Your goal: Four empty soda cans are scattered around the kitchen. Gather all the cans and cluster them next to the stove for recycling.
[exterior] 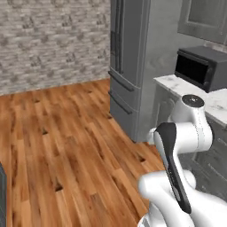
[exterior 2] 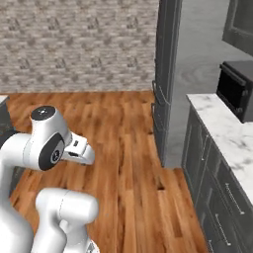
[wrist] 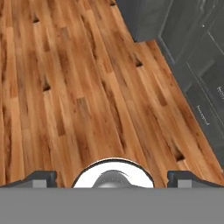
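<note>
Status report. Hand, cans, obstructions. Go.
Hand open, empty, over wood floor. Cans and stove not sighted. Fridge and marble counter ahead right.

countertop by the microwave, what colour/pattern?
White marble with grey veining, clearest in the right base view.

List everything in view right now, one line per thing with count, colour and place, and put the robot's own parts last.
Floor: one, orange-brown wood planks, across the room.
Brick wall: one, grey, far side of the room.
Refrigerator: one, grey, tall, standing between the brick wall and the right-hand counter.
Counters: two, white tops, one on the right and one at the left edge.
Cabinets: one run, dark grey with slim handles, under the right-hand counter.
Microwave: one, black, on the right-hand counter.
Upper cabinet: one, grey, above the microwave.
Arm: one, white with dark joints, folded near the base.
Gripper: one, dark finger tips wide apart, open and holding nothing, over the floor.
</note>
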{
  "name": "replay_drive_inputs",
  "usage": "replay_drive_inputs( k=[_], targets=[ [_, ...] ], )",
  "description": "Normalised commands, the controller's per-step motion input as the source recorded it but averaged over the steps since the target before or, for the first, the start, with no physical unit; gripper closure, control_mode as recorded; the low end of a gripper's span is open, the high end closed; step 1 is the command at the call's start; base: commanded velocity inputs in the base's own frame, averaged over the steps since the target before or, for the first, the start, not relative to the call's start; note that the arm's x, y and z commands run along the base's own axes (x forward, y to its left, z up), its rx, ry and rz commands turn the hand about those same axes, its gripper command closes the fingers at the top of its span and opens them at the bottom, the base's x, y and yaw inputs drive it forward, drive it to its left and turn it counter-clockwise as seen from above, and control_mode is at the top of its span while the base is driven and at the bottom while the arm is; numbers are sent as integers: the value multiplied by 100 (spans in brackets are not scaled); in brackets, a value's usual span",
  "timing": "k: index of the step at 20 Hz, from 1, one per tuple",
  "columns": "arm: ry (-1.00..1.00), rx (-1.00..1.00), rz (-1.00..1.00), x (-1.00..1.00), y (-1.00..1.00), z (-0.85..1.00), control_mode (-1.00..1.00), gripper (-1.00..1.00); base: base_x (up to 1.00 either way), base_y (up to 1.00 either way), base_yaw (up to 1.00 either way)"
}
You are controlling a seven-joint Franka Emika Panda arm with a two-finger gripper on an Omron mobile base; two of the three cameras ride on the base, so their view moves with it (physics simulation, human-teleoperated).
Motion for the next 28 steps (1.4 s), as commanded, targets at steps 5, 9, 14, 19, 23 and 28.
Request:
replay_drive_inputs(
  k=[5, 9, 14, 19, 23, 28],
  targets=[
    [0, 0, 0, 0, 0, 0, 100, -100, 17, 2, 47],
    [0, 0, 0, 0, 0, 0, 100, -100, 89, 10, 19],
    [0, 0, 0, 0, 0, 0, 100, -100, 100, 1, 5],
    [0, 0, 0, 0, 0, 0, 100, -100, 100, 3, 5],
    [0, 0, 0, 0, 0, 0, 100, -100, 100, 13, 8],
    [0, 0, 0, 0, 0, 0, 100, -100, 100, 16, 11]
  ],
)
